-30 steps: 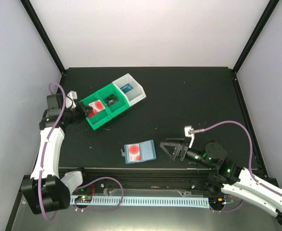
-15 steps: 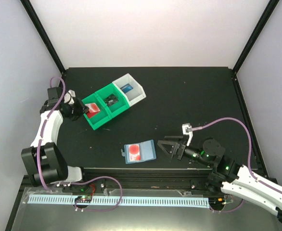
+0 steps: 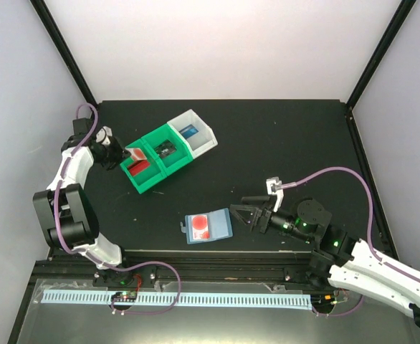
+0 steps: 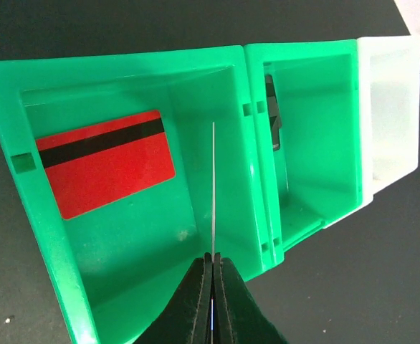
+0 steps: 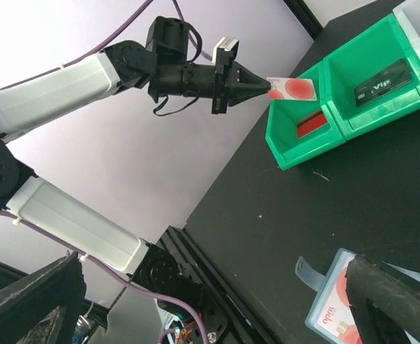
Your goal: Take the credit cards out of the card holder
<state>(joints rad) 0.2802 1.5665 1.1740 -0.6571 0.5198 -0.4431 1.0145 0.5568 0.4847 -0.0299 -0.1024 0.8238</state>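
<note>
- Left claw [image 3: 122, 153]: is clamping tight on one credit card, the fingers [image 4: 204, 304] pressing together with only the card's thickness between them. It is hovering just outside the outer end of the first green bin [image 3: 142, 180].
- Held card [image 5: 292, 88]: pale, with a round red mark, is being gripped by one short edge. It is sticking out level over the first green bin's interior, clear of the floor. In the left wrist view it is showing edge-on as a thin line.
- Red card [image 4: 106, 161]: is lying flat on the first green bin's floor with its black stripe up.
- Second green bin [image 3: 170, 148]: is sitting joined to the first green bin's far side and is holding a black card [image 3: 165, 149].
- White bin [image 3: 199, 130]: is standing one place beyond the second green bin from the first green bin and is holding a blue card [image 3: 189, 131].
- Card holder [image 3: 221, 223]: is lying open and flat on the desk [image 3: 289, 143], well apart from the first green bin, toward the arm bases. A sleeved card [image 3: 201, 227] with a round red mark is showing in one panel.
- Right claw [image 3: 239, 208]: is spreading fully released and grasping nothing. It is hanging just beside the holder edge that faces away from the first green bin.
</note>
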